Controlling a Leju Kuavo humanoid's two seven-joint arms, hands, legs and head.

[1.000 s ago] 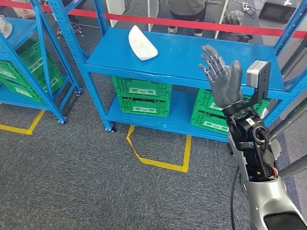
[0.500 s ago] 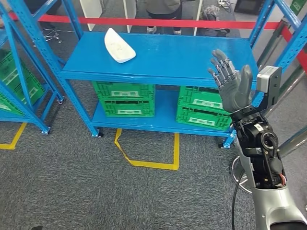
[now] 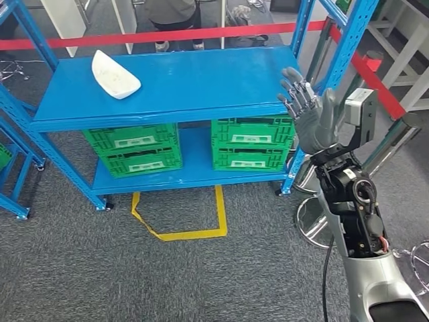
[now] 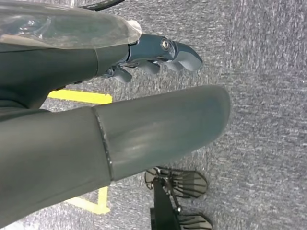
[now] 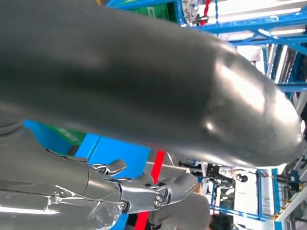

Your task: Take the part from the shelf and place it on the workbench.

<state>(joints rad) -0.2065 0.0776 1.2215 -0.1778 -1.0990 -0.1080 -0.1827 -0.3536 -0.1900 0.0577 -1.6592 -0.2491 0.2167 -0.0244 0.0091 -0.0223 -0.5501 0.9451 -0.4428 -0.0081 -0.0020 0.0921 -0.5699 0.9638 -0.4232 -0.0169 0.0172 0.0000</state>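
One white part [image 3: 115,75], two blue shelves [image 3: 167,111], and four green crates [image 3: 134,150].

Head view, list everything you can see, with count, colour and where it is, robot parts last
Part: one, white, on the top shelf near its left end.
Shelf units: two, blue, one ahead of the robot, one partly seen at the left edge.
Crates: four, green, two stacks of two on the lower shelf.
Barrier tape: one, red, stretched behind the shelf.
Floor marking: one, yellow outline, on grey carpet before the shelf.
Person: one, standing behind the tape, partly seen.
Right hand: one, grey, raised at the shelf's right end, fingers spread, holding nothing.
Left hand: not in this view.
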